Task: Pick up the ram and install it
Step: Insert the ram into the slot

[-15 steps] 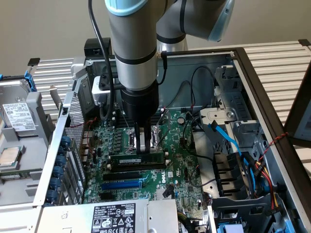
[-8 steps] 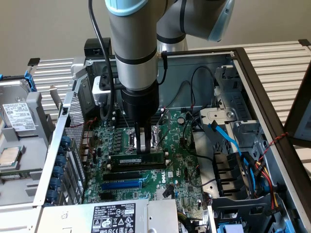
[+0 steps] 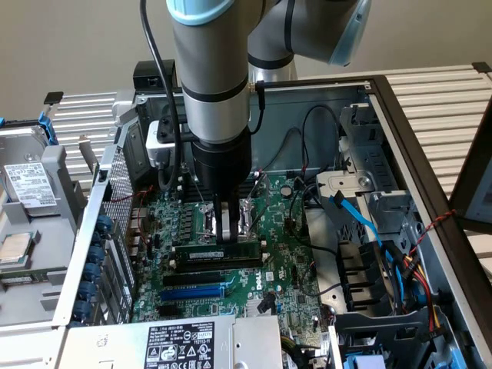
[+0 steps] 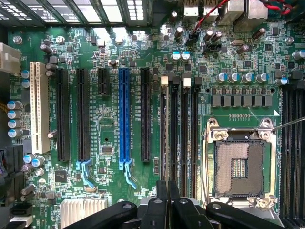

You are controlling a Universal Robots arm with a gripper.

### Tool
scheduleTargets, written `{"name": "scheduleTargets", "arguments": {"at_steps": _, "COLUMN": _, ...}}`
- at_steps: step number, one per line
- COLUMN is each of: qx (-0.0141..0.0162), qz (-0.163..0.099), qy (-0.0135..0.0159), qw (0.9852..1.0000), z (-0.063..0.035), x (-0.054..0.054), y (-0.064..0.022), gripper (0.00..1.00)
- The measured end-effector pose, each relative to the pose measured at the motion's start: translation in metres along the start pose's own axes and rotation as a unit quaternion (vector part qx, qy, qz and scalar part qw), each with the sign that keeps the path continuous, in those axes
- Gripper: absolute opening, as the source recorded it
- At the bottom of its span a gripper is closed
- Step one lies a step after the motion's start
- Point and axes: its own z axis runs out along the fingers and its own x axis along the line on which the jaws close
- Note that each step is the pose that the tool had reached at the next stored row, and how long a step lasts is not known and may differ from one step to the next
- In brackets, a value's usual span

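The arm reaches down into an open computer case (image 3: 400, 131), and its tool (image 3: 228, 231) stands upright at the centre of the exterior view. The fingers are pressed together, their tips meeting the top edge of the ram (image 3: 223, 252); whether they nip that edge or only rest on it cannot be told. The ram lies lengthwise on the green motherboard (image 3: 284, 254), standing on edge along a memory slot, its white label facing the camera. Just below it in the exterior view run a long black slot (image 3: 201, 275) and then the blue slot (image 3: 192, 291). In the wrist view the tool (image 4: 167, 191) is closed over the memory slots (image 4: 183, 133), between the blue slot (image 4: 124, 114) and the bare processor socket (image 4: 238, 167).
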Motion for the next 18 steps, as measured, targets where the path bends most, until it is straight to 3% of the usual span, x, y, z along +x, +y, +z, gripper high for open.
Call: {"name": "scheduleTargets", "arguments": {"at_steps": 18, "qx": -0.0001, "qz": -0.004, "qy": 0.0002, "qw": 1.0000, "z": 0.0024, "x": 0.0001, "y": 0.0003, "gripper": 0.12}}
